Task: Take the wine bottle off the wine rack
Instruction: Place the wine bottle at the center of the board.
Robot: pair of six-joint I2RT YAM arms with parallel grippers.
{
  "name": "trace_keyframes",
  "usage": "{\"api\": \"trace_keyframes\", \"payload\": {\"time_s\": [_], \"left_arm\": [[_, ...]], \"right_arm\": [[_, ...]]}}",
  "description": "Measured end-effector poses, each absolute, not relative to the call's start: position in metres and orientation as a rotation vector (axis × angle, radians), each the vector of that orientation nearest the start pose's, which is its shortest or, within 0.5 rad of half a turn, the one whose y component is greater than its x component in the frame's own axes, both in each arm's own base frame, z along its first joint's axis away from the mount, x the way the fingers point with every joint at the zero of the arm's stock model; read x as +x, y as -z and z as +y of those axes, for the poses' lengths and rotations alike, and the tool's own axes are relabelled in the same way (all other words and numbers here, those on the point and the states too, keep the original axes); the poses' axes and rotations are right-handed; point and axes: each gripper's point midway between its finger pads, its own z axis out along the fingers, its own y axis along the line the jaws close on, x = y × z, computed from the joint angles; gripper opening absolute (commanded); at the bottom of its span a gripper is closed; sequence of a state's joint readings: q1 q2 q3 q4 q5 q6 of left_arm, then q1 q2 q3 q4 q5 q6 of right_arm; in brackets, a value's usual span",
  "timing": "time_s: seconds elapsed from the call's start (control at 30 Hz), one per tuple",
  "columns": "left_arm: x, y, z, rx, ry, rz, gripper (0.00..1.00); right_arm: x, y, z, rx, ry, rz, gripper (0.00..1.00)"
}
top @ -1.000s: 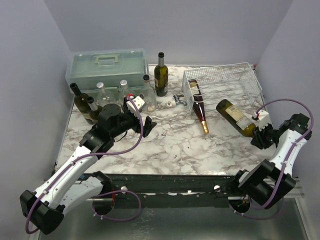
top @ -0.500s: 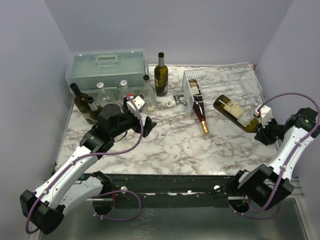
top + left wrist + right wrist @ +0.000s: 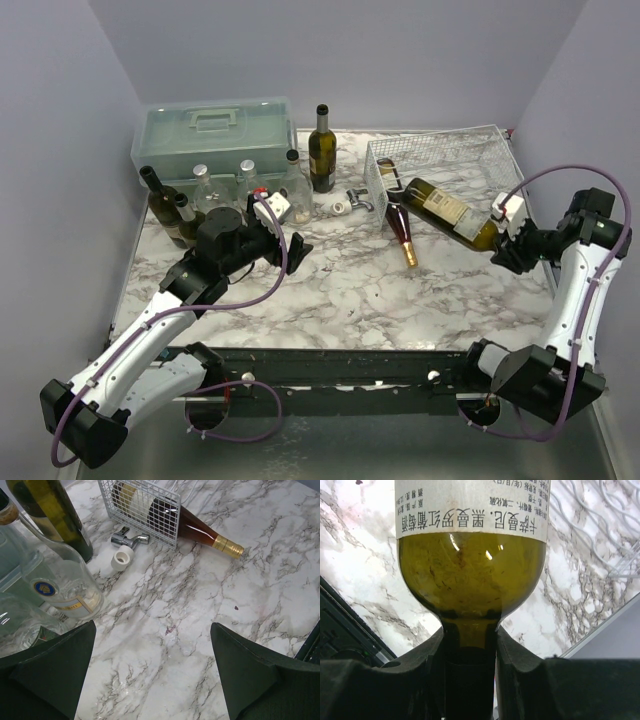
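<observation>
The white wire-mesh wine rack (image 3: 480,150) stands at the back right of the marble table. My right gripper (image 3: 508,247) is shut on the neck of an olive-green wine bottle (image 3: 445,212) with a pale label, holding it tilted in the air over the rack's front part, base toward the left. In the right wrist view the bottle (image 3: 470,575) fills the frame with its neck between my fingers (image 3: 512,655). A second, amber bottle (image 3: 399,218) with a gold cap lies in the rack's left end, neck sticking out (image 3: 200,532). My left gripper (image 3: 297,245) is open and empty above the table's left middle.
A pale green plastic toolbox (image 3: 215,132) stands at the back left. Several clear and dark bottles (image 3: 205,190) stand in front of it. A dark upright bottle (image 3: 321,150) stands beside the toolbox. A metal tap (image 3: 129,539) and a white cap (image 3: 122,558) lie left of the rack.
My right gripper has swung the green bottle up and to the left, from beside the rack's front right corner to over the rack's front. The left arm has not moved.
</observation>
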State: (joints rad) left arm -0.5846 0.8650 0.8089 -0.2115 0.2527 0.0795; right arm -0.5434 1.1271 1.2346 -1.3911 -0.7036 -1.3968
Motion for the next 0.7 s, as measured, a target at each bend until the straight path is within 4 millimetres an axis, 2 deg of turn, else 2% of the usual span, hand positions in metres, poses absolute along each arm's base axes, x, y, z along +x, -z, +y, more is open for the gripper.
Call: {"api": "trace_keyframes", "payload": {"time_s": [0.3,0.7], "left_arm": [[0.247,-0.252,-0.211,0.783,0.574,1.706,0.99],[0.249,-0.249,-0.210,0.787,0.561,1.713,0.99]], "right_arm": [[0.231,-0.230,-0.014,-1.238,-0.206,2.088,0.00],[0.241,-0.234,0.010,-1.481,-0.141,2.077,0.00]]}}
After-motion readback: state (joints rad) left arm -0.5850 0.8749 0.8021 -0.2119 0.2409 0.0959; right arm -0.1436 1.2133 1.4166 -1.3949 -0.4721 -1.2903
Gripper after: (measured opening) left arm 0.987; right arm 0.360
